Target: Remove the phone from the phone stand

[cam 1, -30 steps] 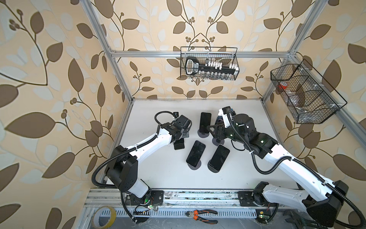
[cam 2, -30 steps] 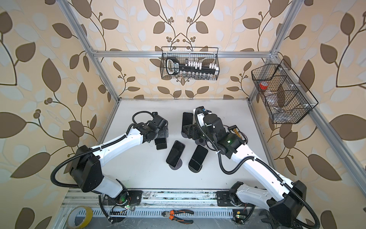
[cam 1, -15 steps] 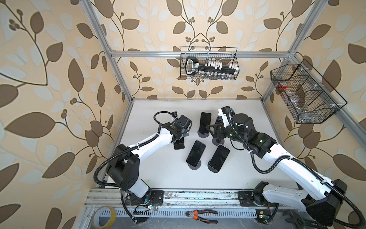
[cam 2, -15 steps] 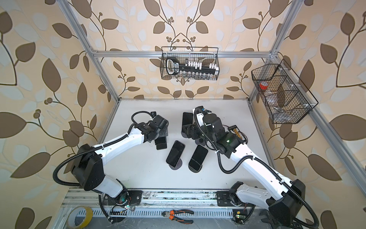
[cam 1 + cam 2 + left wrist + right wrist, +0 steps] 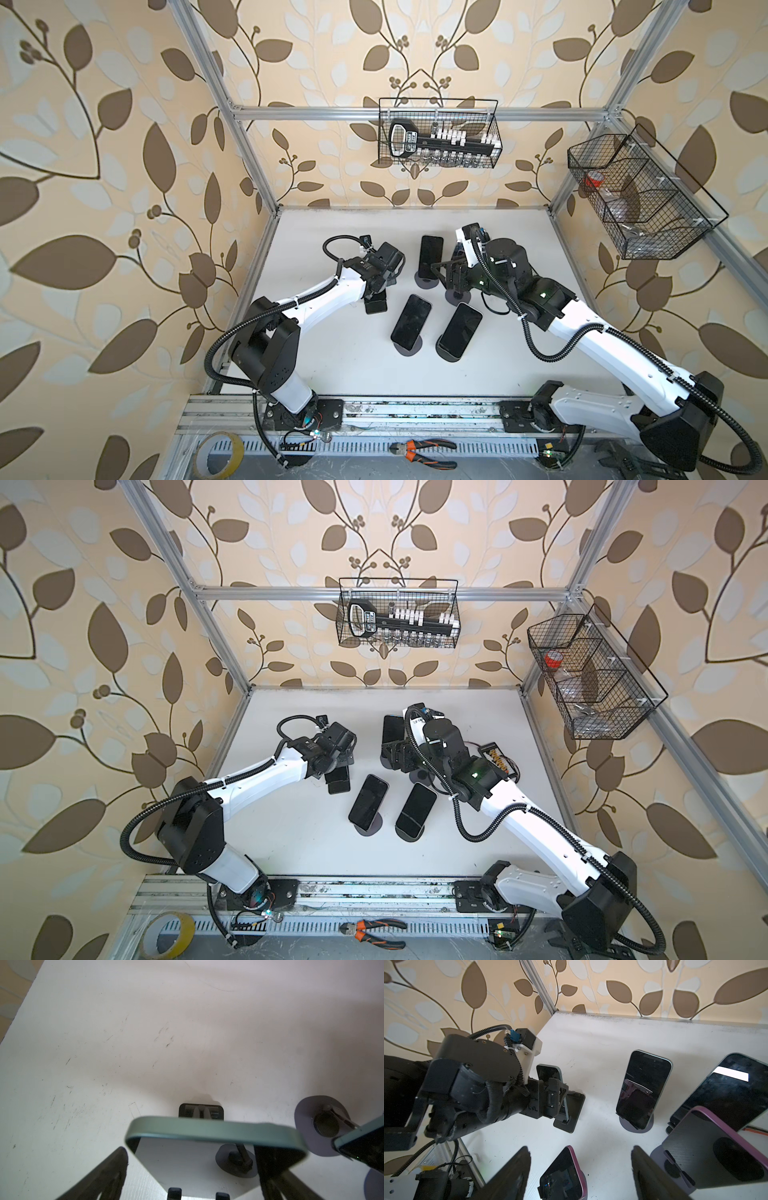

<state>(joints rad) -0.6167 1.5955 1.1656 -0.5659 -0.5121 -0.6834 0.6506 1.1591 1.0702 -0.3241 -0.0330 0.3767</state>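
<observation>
Several dark phones lean on stands on the white table (image 5: 332, 232). My left gripper (image 5: 380, 286) (image 5: 336, 766) is open and straddles a green-edged phone (image 5: 207, 1132) (image 5: 550, 1076) that rests on a black rectangular phone stand (image 5: 569, 1111). A thin gap shows beside one finger (image 5: 108, 1172). The other finger is partly hidden behind the phone. In both top views only the phone's lower end (image 5: 376, 306) shows below the gripper. My right gripper (image 5: 451, 272) (image 5: 580, 1149) is open above a pink-edged phone (image 5: 564, 1174) and holds nothing.
Other phones stand nearby on stands (image 5: 411, 322) (image 5: 461, 330) (image 5: 430, 253), close to both grippers. A round stand base (image 5: 457, 297) sits under the right gripper. Wire baskets hang on the back wall (image 5: 438, 133) and right wall (image 5: 640, 199). Pliers (image 5: 419, 451) and tape (image 5: 220, 453) lie at the front rail.
Very little has moved. The left gripper has shifted slightly around its phone, and the right gripper stays in about the same place.
</observation>
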